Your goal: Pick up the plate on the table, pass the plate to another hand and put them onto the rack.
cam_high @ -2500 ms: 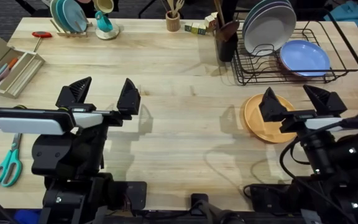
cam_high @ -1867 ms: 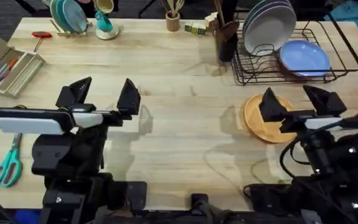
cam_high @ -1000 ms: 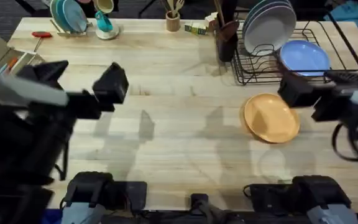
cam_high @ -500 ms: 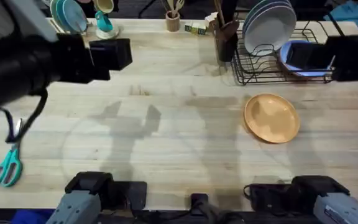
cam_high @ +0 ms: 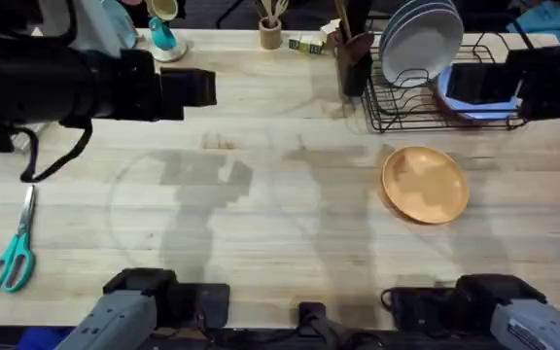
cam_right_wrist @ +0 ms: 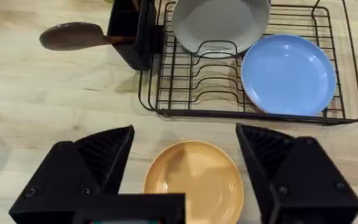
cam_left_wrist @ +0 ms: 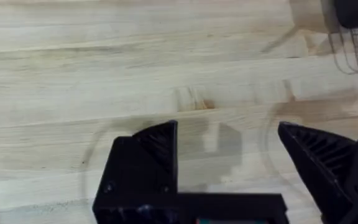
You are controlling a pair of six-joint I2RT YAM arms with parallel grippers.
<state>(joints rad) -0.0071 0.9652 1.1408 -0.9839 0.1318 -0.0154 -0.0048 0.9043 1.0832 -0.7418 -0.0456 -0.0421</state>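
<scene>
Plate (cam_high: 425, 184) lies flat on the desk (cam_high: 280, 224), right side, just in front of the rack (cam_high: 455, 97), not touching it. Nothing grips it. In the right wrist view the plate (cam_right_wrist: 193, 182) sits between the two fingers of the right claw (cam_right_wrist: 188, 168), which is released, jaws wide apart, hovering above it.

Rack holds grey-white plates (cam_high: 418, 41) standing upright in the slots and a blue plate (cam_right_wrist: 288, 74) leaning in its right half. A black utensil holder (cam_high: 354, 60) stands touching the rack's left end, with a dark spoon (cam_right_wrist: 73, 36) sticking out of it.

Right arm shows large and dark at the right edge of the overhead view, over the rack area.

Left claw (cam_left_wrist: 229, 149) is also released, fingers spread, over bare desk, well apart from the plate. Left arm is a big dark blur across the upper left of the overhead view.

Teal scissors (cam_high: 13, 255) lie on the left edge of the desk. Wooden cup with sticks (cam_high: 271, 31) at the far edge.
</scene>
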